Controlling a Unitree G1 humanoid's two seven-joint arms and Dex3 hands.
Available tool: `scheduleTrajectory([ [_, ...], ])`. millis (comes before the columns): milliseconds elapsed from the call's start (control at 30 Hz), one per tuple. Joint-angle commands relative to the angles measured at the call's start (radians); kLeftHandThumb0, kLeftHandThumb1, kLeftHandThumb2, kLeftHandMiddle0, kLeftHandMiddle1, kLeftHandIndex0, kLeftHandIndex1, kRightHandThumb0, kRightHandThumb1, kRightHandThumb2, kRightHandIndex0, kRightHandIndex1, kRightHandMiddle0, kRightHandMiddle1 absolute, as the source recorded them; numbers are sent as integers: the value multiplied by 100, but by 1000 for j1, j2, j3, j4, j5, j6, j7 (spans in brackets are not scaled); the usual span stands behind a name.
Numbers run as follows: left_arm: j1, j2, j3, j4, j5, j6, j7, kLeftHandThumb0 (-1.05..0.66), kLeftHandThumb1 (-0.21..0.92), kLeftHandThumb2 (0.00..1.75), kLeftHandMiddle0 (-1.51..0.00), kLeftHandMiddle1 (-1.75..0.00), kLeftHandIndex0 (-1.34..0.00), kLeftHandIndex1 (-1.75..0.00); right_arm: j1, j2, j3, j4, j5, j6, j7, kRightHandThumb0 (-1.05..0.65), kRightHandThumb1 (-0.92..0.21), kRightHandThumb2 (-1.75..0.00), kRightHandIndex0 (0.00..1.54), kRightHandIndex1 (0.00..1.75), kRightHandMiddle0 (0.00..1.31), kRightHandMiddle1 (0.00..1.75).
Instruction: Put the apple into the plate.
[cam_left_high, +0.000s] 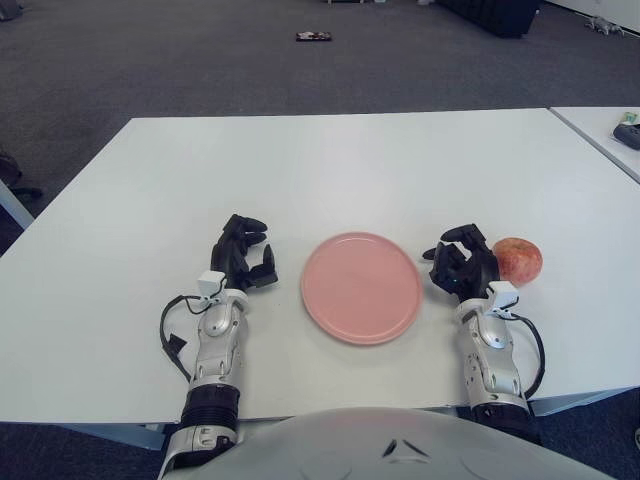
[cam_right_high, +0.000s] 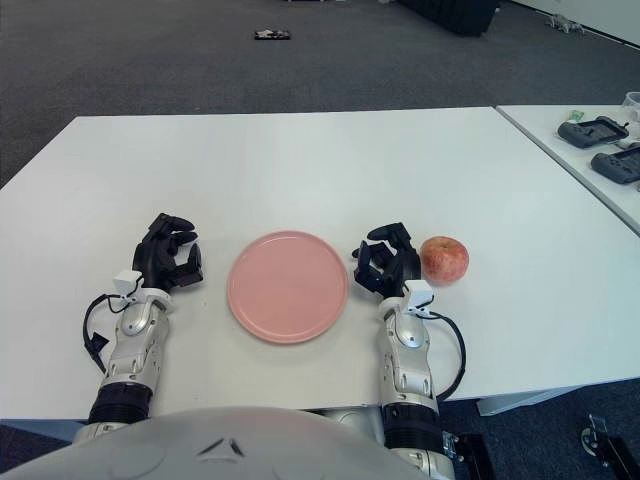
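Observation:
A red-yellow apple (cam_left_high: 517, 260) sits on the white table (cam_left_high: 330, 170), to the right of an empty pink plate (cam_left_high: 361, 287). My right hand (cam_left_high: 463, 262) shows between the plate and the apple, just left of the apple, with its fingers loosely bent and nothing in them. I cannot tell whether it touches the fruit. To the left of the plate my left hand (cam_left_high: 243, 255) shows with its fingers relaxed the same way, holding nothing.
A second white table (cam_right_high: 560, 140) stands at the right with dark devices (cam_right_high: 597, 130) on it. Grey carpet lies beyond the table's far edge, with a small dark object (cam_left_high: 313, 37) on the floor.

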Motion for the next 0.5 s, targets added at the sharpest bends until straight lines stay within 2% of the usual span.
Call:
scheduleTrajectory([
  [0, 22, -5, -2, 24, -3, 40, 6, -1, 14, 154, -73, -175, -52, -175, 3, -3, 1, -10, 3, 7, 2, -1, -40, -112, 67, 140, 41, 175],
  [200, 24, -6, -4, 27, 3, 31, 8, -1, 6, 163, -80, -175, -58, -175, 8, -13, 0, -37, 0, 26, 3, -1, -40, -112, 67, 141, 41, 175],
  [333, 24, -7, -3, 30, 4, 26, 11, -1, 8, 161, -78, -175, -57, -175, 30, -35, 1, -150, -29, 37, -8, -1, -40, -112, 67, 141, 41, 175],
  [467, 23, -9, -2, 33, 2, 20, 11, -1, 11, 157, -75, -175, -54, -175, 44, -53, 6, -203, -86, -32, -19, -1, -38, -114, 68, 140, 43, 175],
])
